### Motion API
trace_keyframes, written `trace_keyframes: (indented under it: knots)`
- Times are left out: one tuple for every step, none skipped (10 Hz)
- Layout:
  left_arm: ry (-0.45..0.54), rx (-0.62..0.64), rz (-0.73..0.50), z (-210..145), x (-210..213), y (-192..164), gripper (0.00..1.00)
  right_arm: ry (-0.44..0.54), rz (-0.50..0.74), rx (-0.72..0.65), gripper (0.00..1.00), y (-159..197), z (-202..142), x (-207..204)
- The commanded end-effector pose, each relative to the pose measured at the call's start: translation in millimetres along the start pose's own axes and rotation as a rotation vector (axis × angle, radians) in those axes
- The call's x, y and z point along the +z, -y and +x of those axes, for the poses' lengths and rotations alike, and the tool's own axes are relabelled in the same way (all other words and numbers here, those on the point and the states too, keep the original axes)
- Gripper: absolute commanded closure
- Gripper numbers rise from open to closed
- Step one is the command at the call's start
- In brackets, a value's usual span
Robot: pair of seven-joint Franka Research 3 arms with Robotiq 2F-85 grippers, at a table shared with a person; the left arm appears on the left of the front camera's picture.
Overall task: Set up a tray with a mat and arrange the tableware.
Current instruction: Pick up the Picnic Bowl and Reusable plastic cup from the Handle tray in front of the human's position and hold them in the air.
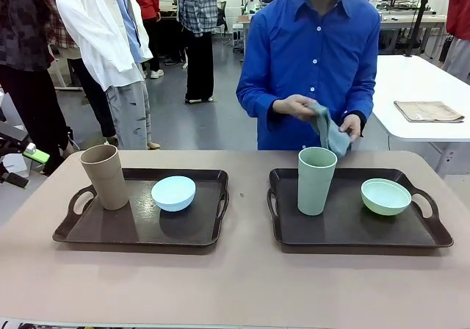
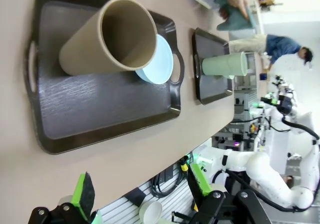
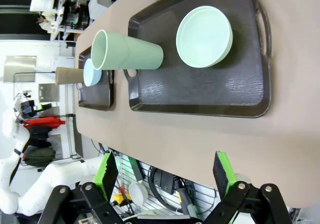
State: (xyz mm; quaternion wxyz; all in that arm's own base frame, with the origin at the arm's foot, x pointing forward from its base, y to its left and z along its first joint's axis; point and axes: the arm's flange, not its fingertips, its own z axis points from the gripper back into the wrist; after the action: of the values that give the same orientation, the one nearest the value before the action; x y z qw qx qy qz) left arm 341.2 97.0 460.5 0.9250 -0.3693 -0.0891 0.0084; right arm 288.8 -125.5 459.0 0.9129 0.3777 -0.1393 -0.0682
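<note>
On the left dark tray (image 1: pixel 132 230) stand a tan cup (image 1: pixel 105 176) and a light blue bowl (image 1: pixel 173 193). A pale green cup (image 1: pixel 316 181) and a pale green bowl (image 1: pixel 385 197) occupy the right tray (image 1: pixel 352 233). Across the table, the person's hands hold a grey-blue mat (image 1: pixel 330 131) above the right tray's far edge. My left gripper (image 2: pixel 141 189) hangs open off the table's near edge, facing the tan cup (image 2: pixel 107 36). My right gripper (image 3: pixel 165 171) is also open and holds nothing, short of the tray (image 3: pixel 200 91) with the green cup (image 3: pixel 127 51) and bowl (image 3: pixel 204 36).
A folded beige cloth (image 1: pixel 429 111) lies on a white table behind the person at the right. Bare tan tabletop (image 1: pixel 235 285) runs in front of both trays and between them. People stand in the background at the left.
</note>
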Motion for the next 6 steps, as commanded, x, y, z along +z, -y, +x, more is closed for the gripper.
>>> trace_keyframes:
  knots:
    - [0.02, -0.146, 0.025, 10.7, 0.1, 42.9, 0.0, 0.019, -0.089, 0.017, 0.0, -20.4, 10.0, 6.9]
    - [0.039, -0.25, 0.065, 17.4, 0.6, 70.7, 0.0, 0.032, -0.131, 0.029, 0.0, -32.7, 16.2, 13.0]
    - [0.064, -0.338, 0.129, 26.0, 1.4, 100.9, 0.0, 0.033, -0.187, 0.043, 0.0, -42.5, 24.6, 17.1]
    - [0.071, -0.433, 0.148, 30.6, 0.1, 129.9, 0.0, 0.001, -0.236, 0.052, 0.0, -49.1, 30.9, 14.9]
    - [0.056, -0.557, 0.155, 33.3, -6.0, 159.8, 0.0, -0.03, -0.293, 0.065, 0.0, -55.4, 39.0, 8.6]
    - [0.05, -0.683, 0.161, 32.9, -17.8, 189.2, 0.0, -0.059, -0.36, 0.067, 0.0, -61.8, 47.6, -1.1]
